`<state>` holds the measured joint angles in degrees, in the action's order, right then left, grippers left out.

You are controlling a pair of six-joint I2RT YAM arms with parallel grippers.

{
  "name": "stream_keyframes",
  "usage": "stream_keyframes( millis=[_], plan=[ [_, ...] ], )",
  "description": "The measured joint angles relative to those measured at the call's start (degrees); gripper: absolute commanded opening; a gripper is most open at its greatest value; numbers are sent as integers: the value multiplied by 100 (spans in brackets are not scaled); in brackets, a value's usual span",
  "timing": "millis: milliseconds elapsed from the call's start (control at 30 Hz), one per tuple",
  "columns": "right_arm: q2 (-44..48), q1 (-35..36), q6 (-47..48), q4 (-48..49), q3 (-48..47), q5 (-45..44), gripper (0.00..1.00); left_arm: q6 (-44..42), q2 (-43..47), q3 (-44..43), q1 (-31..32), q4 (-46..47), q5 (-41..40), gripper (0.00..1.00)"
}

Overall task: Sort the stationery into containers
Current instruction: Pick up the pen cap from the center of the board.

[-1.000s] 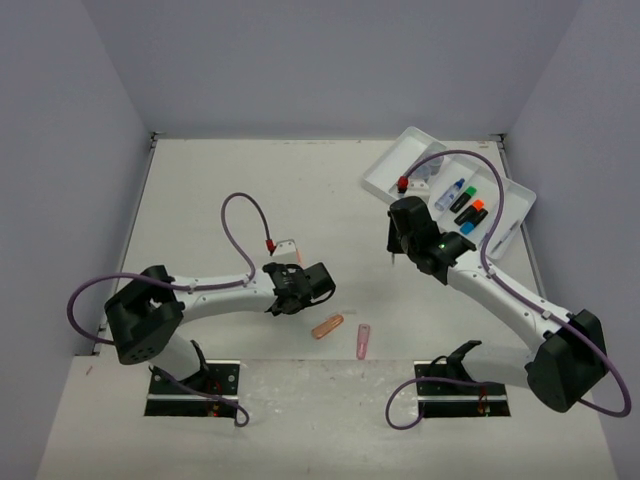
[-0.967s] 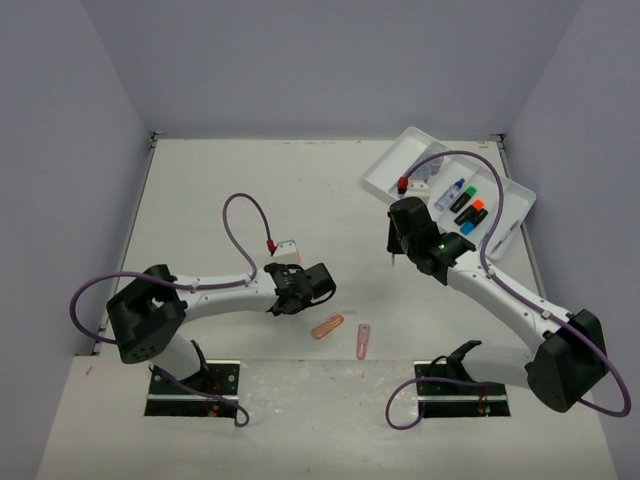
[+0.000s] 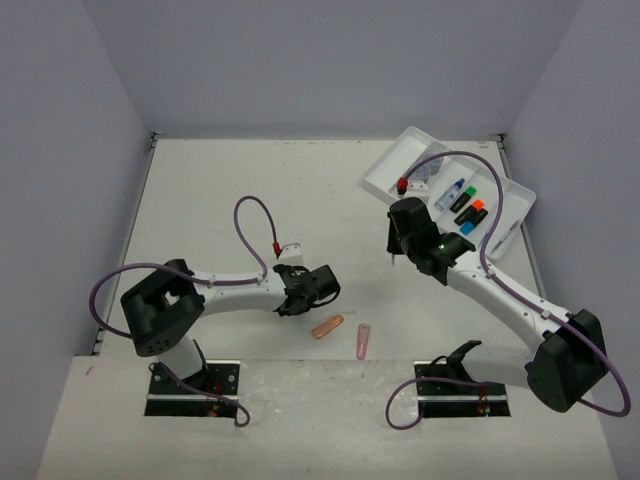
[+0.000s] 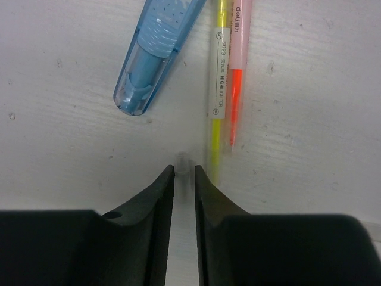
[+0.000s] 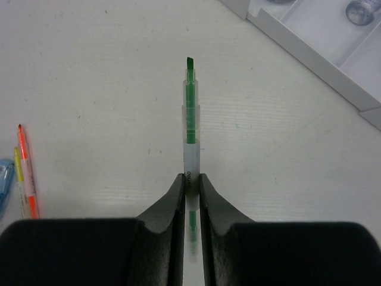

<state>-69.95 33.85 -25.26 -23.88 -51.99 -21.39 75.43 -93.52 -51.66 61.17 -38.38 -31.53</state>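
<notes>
Right end effector (image 5: pixel 190 177) pinches one green pen (image 5: pixel 189 113); left end effector (image 4: pixel 184 170): grip unclear, near two thin pens (image 4: pixel 218 77).

Bright, even, diffuse light with faint soft shadows; sharp overhead view, wrist foregrounds blurred.

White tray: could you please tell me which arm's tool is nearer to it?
Right. The right tool, gripping a green highlighter, sits just near-left of the white tray; the left tool is much farther to its left.
</notes>
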Motion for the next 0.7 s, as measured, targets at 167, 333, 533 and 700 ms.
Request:
stream_keyframes(
  millis=[167,333,533,700],
  plan=[
    [0,0,2,1,0,2,0,1,-70,2,0,27,16,9],
    [0,0,4,17,2,9,0,12,-47,20,0,44,20,0],
    [154,-5,32,259,204,366,0,-175,349,17,-42,-242,-186,0],
    [927,-19,198,949,800,1922,0,-1398,1319,-518,-657,-39,-312,0]
  ],
)
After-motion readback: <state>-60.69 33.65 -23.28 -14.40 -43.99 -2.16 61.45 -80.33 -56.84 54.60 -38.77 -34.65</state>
